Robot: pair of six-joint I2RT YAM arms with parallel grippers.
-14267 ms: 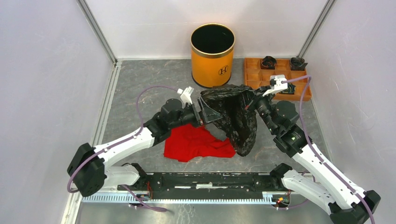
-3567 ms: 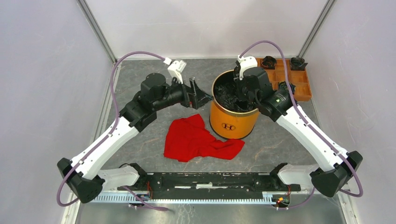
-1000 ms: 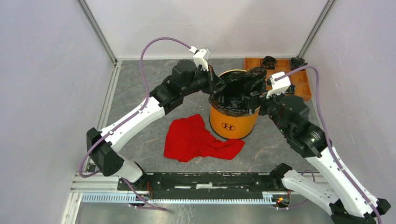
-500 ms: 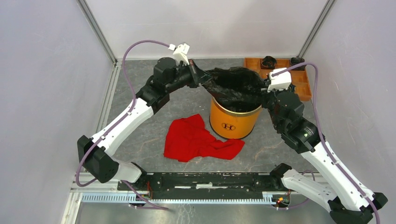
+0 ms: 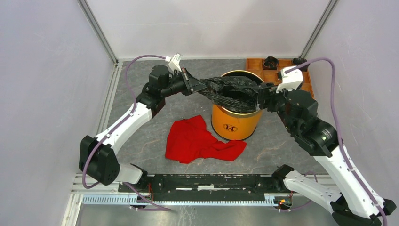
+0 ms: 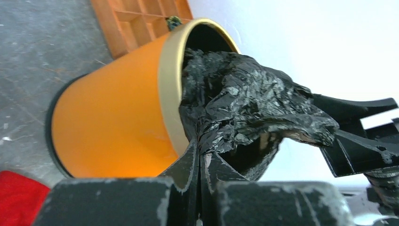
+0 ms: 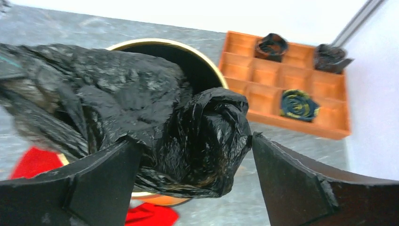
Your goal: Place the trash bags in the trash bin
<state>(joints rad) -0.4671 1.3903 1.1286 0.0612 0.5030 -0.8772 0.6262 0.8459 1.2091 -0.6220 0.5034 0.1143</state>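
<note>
The orange-yellow trash bin (image 5: 230,125) stands upright mid-table. The crinkled black trash bag (image 5: 230,89) is stretched across its mouth, partly inside and partly spilling over the rim. My left gripper (image 5: 194,86) is left of the bin and shut on a fold of the bag (image 6: 244,103), just outside the gold rim (image 6: 169,94). My right gripper (image 5: 260,96) is at the bin's right side with its jaws wide open. A bunched end of the bag (image 7: 207,136) hangs between its fingers (image 7: 103,174), over the bin's rim (image 7: 155,41).
A red cloth (image 5: 200,141) lies on the table in front of the bin, to its left. The orange compartment tray (image 5: 256,70) sits at the back right, holding small rolled dark bundles (image 7: 273,46). White walls close in the grey table on three sides.
The right gripper has opened and drawn back slightly to the right. The left gripper has shut on its end of the bag and risen, and the bag lies flatter over the bin.
</note>
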